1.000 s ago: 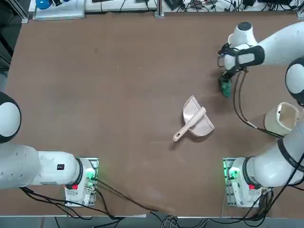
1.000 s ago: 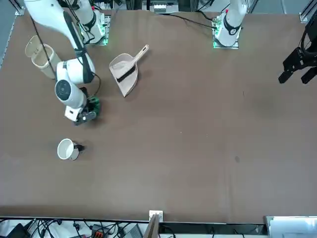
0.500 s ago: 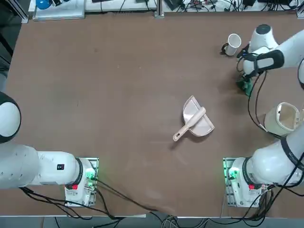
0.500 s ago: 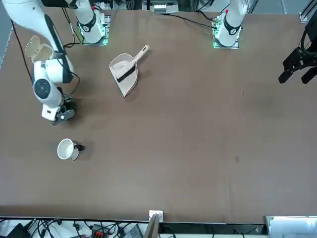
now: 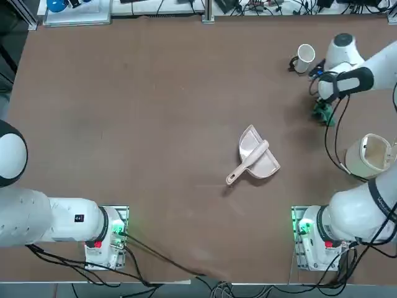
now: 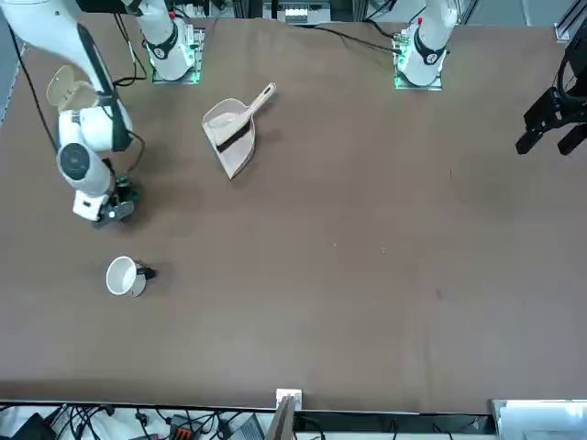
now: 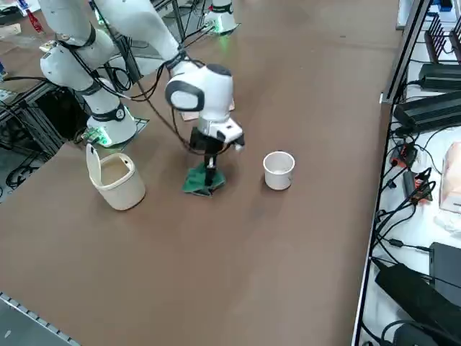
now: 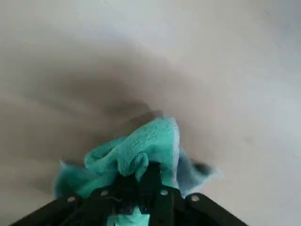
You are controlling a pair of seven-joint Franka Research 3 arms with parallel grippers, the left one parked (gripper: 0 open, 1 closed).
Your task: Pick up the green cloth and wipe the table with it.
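So your white bin [image 7: 122, 189] sat nearest your robot's base, over on its right with the lid up, and I'd guess you parked it there to leave the middle free for wiping. The dustpan [image 5: 263, 166] lay a touch farther out and more toward the centre of the tabletop [image 5: 155, 112], handle angled back toward the robot; probably fine there, but a wide sweep from you could've clipped it. Beyond those you had the green cloth [image 7: 194, 182] out on the right side, well apart from the dustpan, bunched up under the end effector [image 8: 139, 178]. Your right end effector was closed down narrow on the middle of it, with loose folds poking out around the tips, which made sense to me: pinch the centre and the spread-out edges do the wiping. It looked down at the surface, though I couldn't tell how hard you were pressing. I'd have called that the wiping step, pickup done. Farthest out, just past the cloth, your white mug [image 5: 305, 54] stood upright, so you'd have wanted to watch that side on any outward stroke.
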